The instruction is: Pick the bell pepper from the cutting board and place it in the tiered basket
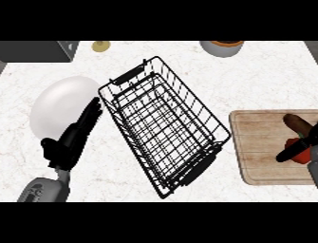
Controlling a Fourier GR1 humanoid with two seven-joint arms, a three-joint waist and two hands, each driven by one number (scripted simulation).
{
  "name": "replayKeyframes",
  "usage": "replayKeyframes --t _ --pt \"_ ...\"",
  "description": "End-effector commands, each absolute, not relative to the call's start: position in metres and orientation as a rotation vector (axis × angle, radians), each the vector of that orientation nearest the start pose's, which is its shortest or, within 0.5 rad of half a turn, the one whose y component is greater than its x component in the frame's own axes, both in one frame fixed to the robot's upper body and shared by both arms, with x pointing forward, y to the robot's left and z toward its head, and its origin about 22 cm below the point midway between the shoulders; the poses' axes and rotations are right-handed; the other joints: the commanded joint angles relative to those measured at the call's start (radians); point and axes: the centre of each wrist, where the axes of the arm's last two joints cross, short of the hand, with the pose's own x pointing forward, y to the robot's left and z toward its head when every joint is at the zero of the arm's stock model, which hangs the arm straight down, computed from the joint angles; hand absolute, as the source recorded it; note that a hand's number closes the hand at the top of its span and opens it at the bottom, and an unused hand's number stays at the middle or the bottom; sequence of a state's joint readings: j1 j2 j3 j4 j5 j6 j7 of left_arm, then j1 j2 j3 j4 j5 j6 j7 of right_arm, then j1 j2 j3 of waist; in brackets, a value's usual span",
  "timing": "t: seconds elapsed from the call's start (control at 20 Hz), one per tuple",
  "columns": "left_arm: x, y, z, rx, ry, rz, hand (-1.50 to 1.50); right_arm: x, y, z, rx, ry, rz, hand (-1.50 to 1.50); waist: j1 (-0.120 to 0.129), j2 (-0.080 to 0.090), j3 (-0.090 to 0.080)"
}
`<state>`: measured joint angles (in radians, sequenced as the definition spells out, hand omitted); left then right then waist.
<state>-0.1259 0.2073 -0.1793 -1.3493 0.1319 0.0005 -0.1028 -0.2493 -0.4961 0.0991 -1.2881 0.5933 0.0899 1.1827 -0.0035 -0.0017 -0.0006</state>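
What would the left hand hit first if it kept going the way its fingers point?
Probably the black wire basket: the left hand is already close to its upper left corner, fingers straight. Height above the counter is unclear.

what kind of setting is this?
Likely a kitchen counter: marble-look countertop, wooden cutting board with a red bell pepper, and a black wire tiered basket.

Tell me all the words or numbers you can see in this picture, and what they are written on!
There are none to read. The wire basket, the cutting board, the white plate, the red bell pepper under the right robot hand, the left robot hand and the marble counter all show no letters, labels or numbers. The bowl and the small yellowish thing at the far edge bear no visible writing either.
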Motion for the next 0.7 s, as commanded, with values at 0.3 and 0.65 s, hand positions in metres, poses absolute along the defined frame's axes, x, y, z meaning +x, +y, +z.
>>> replayKeyframes --t 0.3,0.65 --pt "0.276 0.241 -0.031 -0.070 -1.534 -0.223 0.00 0.300 -0.304 0.026 -1.054 -0.164 0.279 -1.50 0.001 0.001 0.000" --pt "0.276 0.237 -0.024 -0.066 -1.547 -0.217 0.00 0.304 -0.330 0.007 -1.153 -0.354 0.280 1.50 0.006 0.002 0.001"
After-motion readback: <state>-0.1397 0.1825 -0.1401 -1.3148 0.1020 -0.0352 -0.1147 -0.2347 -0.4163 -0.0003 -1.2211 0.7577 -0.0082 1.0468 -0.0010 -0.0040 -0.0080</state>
